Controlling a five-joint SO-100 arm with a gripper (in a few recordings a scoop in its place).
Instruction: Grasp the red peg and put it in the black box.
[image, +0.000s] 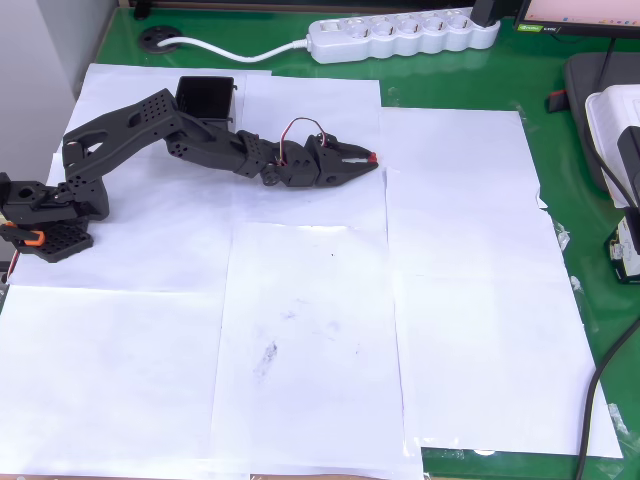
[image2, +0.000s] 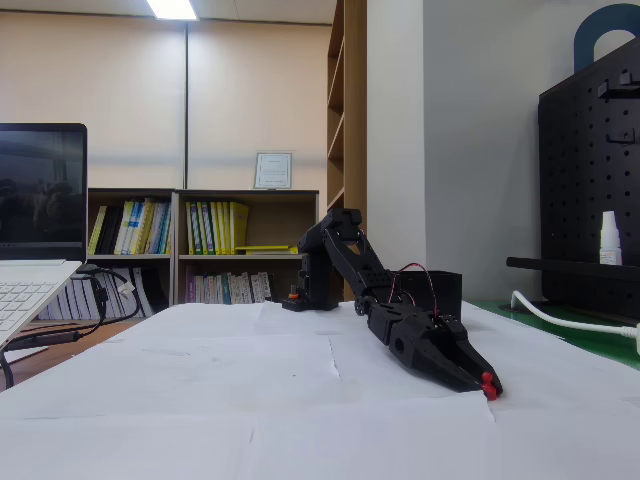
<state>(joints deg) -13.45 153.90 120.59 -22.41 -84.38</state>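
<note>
White paper sheets covering the green counter (image: 470, 60). Hand (image: 362, 158) stretching low, tips pinching together on the red peg (image: 373, 158) at their very end. Black box (image: 205, 97) sitting well back behind the hand, beside the arm's elbow, calling for a swing backward.

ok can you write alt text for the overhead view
A black robot arm stretches across white paper sheets on a green table, its gripper closed on a tiny red peg. The black box sits behind the arm, and a white power strip lies along the top edge.
</note>
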